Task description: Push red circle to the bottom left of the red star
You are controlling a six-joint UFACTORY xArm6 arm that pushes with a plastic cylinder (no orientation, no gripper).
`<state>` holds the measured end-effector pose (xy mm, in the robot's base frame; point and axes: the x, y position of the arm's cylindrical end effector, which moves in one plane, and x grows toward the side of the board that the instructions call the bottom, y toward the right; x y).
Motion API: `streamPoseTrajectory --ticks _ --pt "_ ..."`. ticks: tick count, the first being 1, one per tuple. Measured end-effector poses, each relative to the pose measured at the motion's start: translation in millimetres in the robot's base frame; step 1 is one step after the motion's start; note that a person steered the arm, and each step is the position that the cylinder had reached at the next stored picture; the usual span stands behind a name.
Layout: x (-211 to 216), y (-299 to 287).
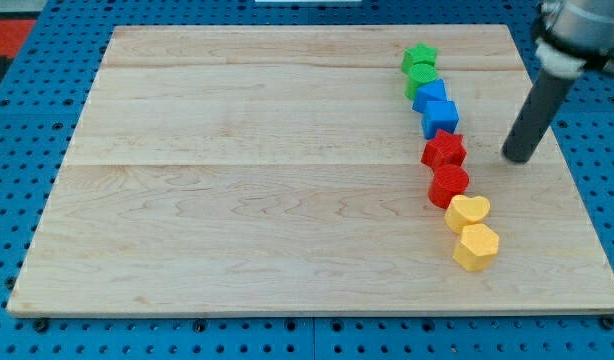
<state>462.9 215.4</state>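
Nearest the view's bottom, a yellow hexagon block [476,247] is sitting at the foot of a column of blocks, with a yellow heart [467,211] touching it at about 11 o'clock.

My tip [518,158] is resting on the wooden board [237,180], well to the view's right; being a bare rod, it is carrying no jaws to spread or pinch, and it is touching no block. At 9 o'clock from it, near but apart, the red star [444,150] is lying. At roughly 8 o'clock from the tip, the red circle [449,185] is sitting directly at the star's 6 o'clock, touching it.

Going outward toward 11 o'clock, two blue blocks [436,106] are standing above the star, and two green blocks [421,68] are topping the column.
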Motion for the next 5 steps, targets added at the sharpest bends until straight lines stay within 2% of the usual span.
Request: streamPoseTrajectory --ticks 1,4,5 --pt "25 -18" --pt "18 -113" --pt "70 -122"
